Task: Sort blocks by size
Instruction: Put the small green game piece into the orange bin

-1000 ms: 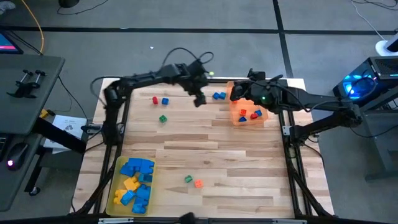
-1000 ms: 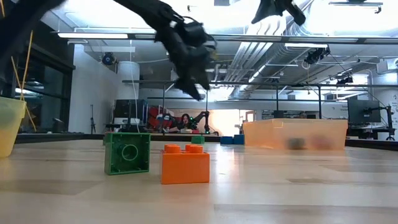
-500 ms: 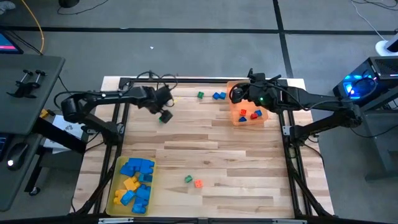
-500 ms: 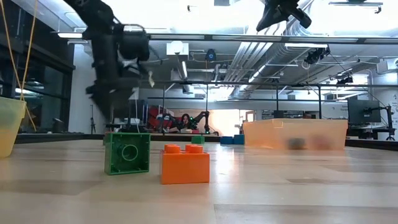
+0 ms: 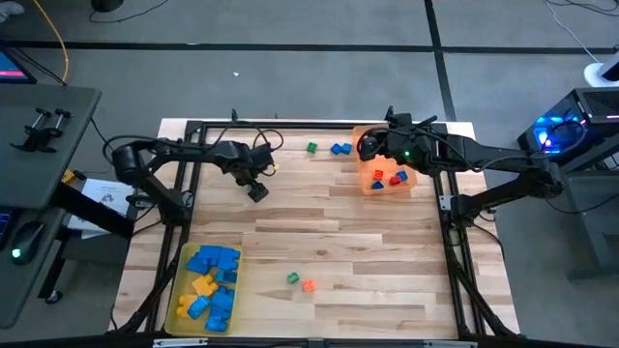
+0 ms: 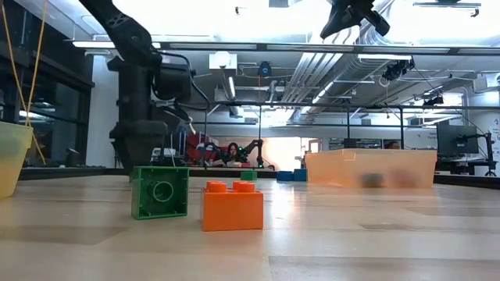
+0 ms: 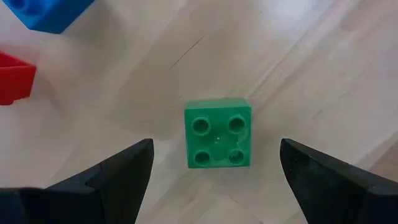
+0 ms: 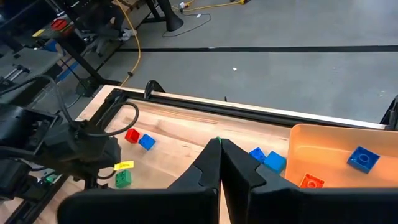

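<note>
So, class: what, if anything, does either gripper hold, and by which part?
Nothing. The left gripper is open above a small green studded plastic brick; the right gripper is shut, empty.

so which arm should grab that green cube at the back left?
Left. Its open left gripper hangs right over the green cube, fingers either side. The right gripper is shut, over by the orange tray.
</note>
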Controlling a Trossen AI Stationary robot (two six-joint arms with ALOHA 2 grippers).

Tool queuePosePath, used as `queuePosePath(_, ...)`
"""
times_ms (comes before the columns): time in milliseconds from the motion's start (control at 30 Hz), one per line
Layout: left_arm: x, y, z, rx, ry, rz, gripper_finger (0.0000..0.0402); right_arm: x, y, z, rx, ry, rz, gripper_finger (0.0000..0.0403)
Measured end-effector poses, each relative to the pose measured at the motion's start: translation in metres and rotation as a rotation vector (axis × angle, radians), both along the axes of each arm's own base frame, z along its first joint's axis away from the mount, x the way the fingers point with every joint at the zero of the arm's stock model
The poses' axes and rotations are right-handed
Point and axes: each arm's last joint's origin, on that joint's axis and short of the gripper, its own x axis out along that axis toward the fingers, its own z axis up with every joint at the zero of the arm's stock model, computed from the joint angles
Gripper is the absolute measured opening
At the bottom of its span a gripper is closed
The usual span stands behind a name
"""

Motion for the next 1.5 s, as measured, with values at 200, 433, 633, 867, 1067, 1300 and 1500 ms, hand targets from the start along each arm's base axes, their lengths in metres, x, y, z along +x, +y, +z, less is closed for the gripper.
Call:
queuePosePath(200, 0.007, 0.002, -0.011, -0.037, -0.016, -0.011, 0.0316, 0.0, 0.0, 0.0, 0.002, -0.007, 0.001, 0.0)
queuePosePath(433, 0.009, 0.003, -0.018, -0.033, 0.008, -0.002, 0.0202, 0.0, 0.0, 0.0, 0.013, -0.02, -0.008, 0.0)
queuePosePath(633, 0.013, 0.005, 0.0, -0.015, -0.046, -0.011, 0.0096, 0.0, 0.0, 0.0, 0.014, -0.021, -0.008, 0.0)
queuePosePath(867, 0.057, 0.02, 0.065, 0.087, -0.43, -0.043, 0.0096, 0.002, 0.0, 0.0, 0.046, -0.062, -0.034, 0.0)
queuePosePath(1067, 0.112, 0.027, 0.094, 0.152, -0.696, -0.101, 0.0096, 0.014, -0.001, 0.001, 0.041, -0.134, -0.033, 0.0)
queuePosePath(1300, 0.186, 0.021, 0.064, 0.068, -0.727, -0.192, 0.0096, 0.022, -0.002, 0.001, 0.036, -0.172, -0.031, 0.0)
queuePosePath(1500, 0.242, 0.017, 0.052, 0.021, -0.857, -0.21, 0.0096, 0.022, -0.002, 0.002, 0.043, -0.185, -0.037, 0.0)
